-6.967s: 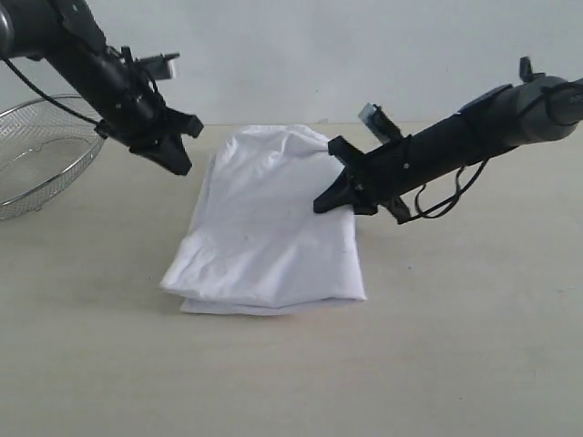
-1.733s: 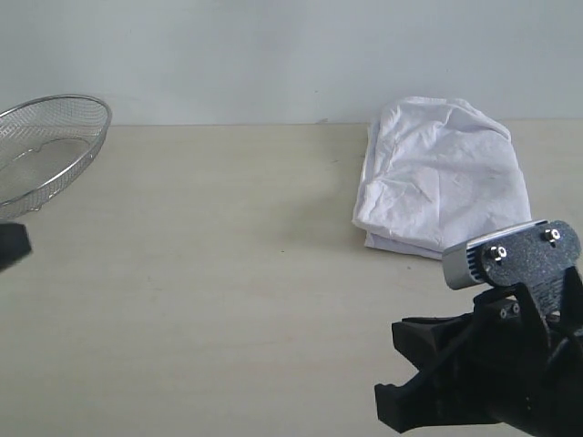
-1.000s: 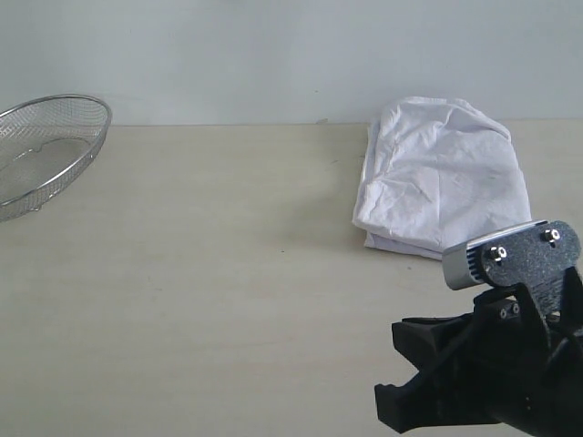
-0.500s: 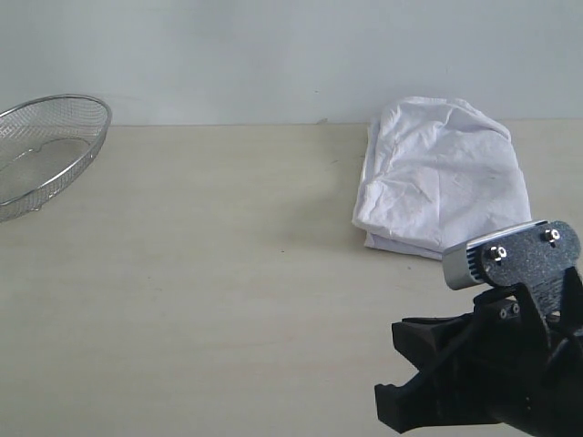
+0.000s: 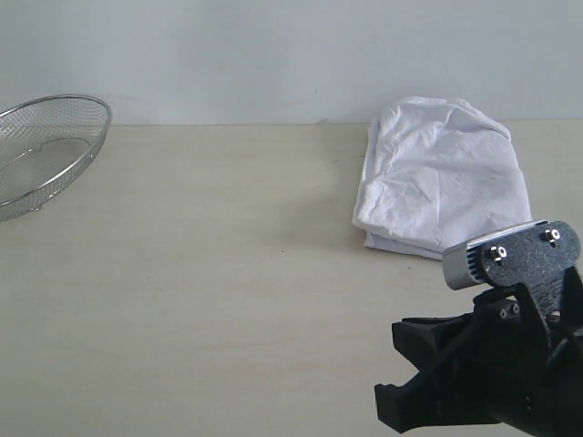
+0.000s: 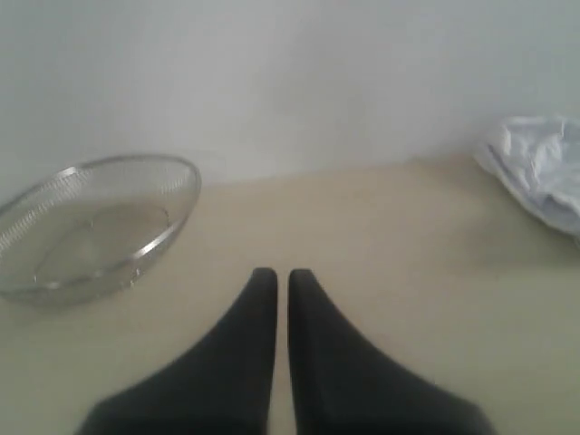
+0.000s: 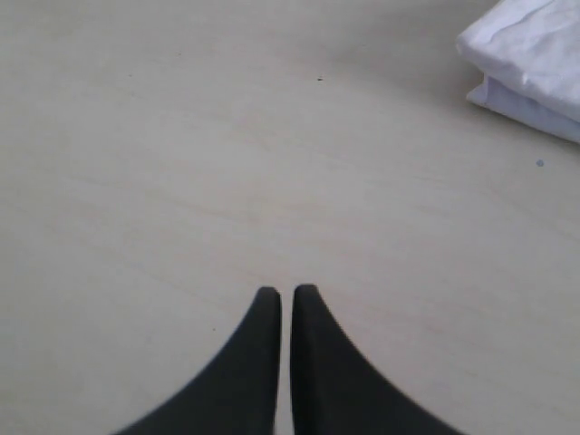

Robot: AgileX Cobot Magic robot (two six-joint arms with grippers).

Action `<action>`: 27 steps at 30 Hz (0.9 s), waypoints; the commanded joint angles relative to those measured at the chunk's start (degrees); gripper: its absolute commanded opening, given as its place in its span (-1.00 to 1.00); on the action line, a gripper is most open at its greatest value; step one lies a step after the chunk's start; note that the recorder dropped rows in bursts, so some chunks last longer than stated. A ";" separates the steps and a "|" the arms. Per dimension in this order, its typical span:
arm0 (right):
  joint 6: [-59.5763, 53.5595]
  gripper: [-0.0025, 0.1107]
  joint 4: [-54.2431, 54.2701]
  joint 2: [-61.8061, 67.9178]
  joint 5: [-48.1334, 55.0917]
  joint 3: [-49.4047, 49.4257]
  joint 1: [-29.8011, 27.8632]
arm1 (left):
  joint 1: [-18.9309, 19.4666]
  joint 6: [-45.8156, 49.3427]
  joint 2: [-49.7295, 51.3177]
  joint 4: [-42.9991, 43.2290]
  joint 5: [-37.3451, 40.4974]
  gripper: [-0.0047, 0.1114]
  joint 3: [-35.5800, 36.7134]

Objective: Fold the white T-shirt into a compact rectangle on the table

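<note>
The white T-shirt (image 5: pixel 442 177) lies folded into a compact rectangle at the back right of the table (image 5: pixel 209 273); its lettering and tag are hidden. One edge of the T-shirt (image 6: pixel 544 168) shows in the left wrist view, and a corner of the T-shirt (image 7: pixel 535 59) in the right wrist view. My right gripper (image 7: pixel 283 292) is shut and empty over bare tabletop, well in front of the shirt. Its arm fills the exterior view's lower right corner. My left gripper (image 6: pixel 276 274) is shut and empty too, and is out of the exterior view.
A round wire-mesh basket (image 5: pixel 41 155) sits at the table's far left edge; the basket (image 6: pixel 91 222) also shows in the left wrist view. A pale wall (image 5: pixel 273 55) stands behind the table.
Since seven seconds ago the folded shirt has shifted from the middle to the back right and both arms have drawn back. The left arm left the exterior view over a second ago; it is still moving.
</note>
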 commanded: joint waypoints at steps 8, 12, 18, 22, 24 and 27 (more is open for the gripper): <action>0.01 -0.96 0.02 -0.50 -0.18 0.30 0.05 | 3.22 -0.54 -0.11 3.65 5.26 -0.84 0.15; 0.01 -0.96 0.02 -0.50 -0.18 0.30 0.05 | 5.58 -4.32 -0.11 3.07 5.38 -0.84 0.15; 0.01 -0.96 0.02 -0.50 -0.18 0.30 0.05 | 6.47 -6.45 -0.11 3.24 5.38 -0.84 0.15; 0.01 -0.96 0.02 -0.50 -0.18 0.30 0.05 | 6.47 -6.45 -0.11 3.24 5.38 -0.84 0.15; 0.01 -0.96 0.02 -0.50 -0.18 0.30 0.05 | 6.47 -6.45 -0.11 3.24 5.38 -0.84 0.15; 0.01 -0.96 0.02 -0.50 -0.18 0.30 0.05 | 6.47 -6.45 -0.11 3.24 5.38 -0.84 0.15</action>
